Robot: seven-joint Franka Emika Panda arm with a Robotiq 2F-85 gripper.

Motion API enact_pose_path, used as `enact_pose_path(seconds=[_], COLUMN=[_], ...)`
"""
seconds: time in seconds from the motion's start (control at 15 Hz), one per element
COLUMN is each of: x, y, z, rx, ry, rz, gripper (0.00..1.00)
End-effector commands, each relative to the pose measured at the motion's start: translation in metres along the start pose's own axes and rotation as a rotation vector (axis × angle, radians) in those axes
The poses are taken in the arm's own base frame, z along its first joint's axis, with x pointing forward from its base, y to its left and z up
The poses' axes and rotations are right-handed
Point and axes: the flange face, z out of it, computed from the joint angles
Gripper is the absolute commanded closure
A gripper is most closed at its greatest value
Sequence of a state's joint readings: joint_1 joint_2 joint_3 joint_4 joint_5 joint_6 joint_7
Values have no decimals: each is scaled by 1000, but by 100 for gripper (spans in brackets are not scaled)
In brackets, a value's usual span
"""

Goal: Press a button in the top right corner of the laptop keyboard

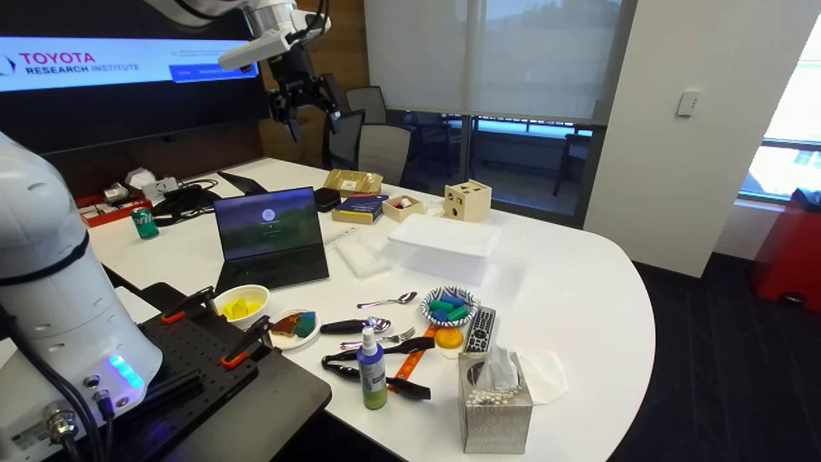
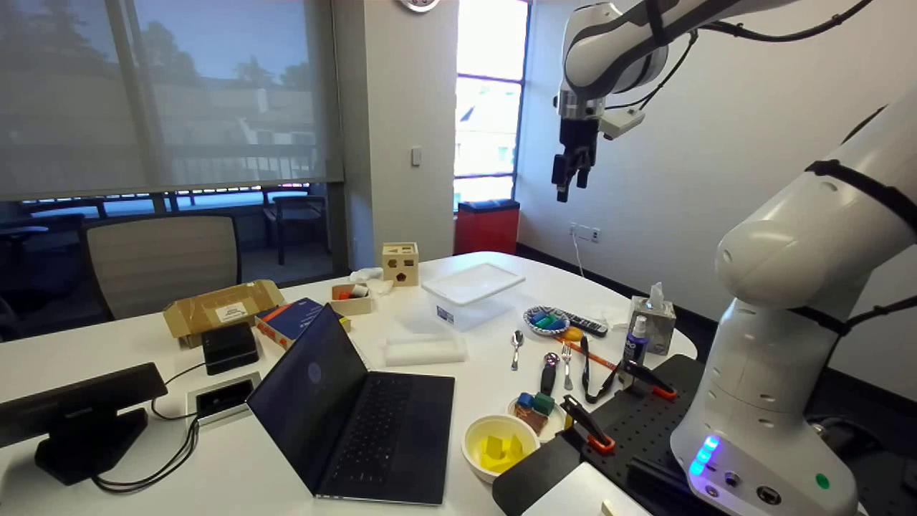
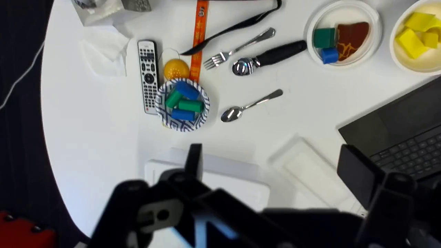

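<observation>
The black laptop point(image 1: 271, 236) stands open on the white table point(image 1: 577, 289), its screen point(image 1: 269, 226) glowing dim blue and green behind a pale round icon point(image 1: 268, 215), its keyboard point(image 2: 376, 423) dark. The fingers point(image 3: 358, 174) hang wide apart.

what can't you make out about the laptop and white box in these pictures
The keyboard: wrist view; cut by the right edge, partly hidden by the gripper.
Labels on the keys: too small in every view.
Text on the laptop screen: too small in an exterior view.
White box: wrist view; partly hidden by the gripper.
</observation>
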State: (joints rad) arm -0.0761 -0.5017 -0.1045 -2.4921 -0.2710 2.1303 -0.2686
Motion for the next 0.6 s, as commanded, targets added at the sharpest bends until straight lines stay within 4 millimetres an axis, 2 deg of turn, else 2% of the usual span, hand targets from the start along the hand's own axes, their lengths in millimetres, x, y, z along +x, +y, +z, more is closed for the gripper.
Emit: enact_pose_path(seconds=[0.0, 0.13, 0.53], x=[51, 78, 144], y=[-51, -82, -184], z=[44, 71, 179], rx=[-20, -4, 125], ry=[101, 187, 272], rz=[-113, -205, -362], gripper=[0, 0, 0])
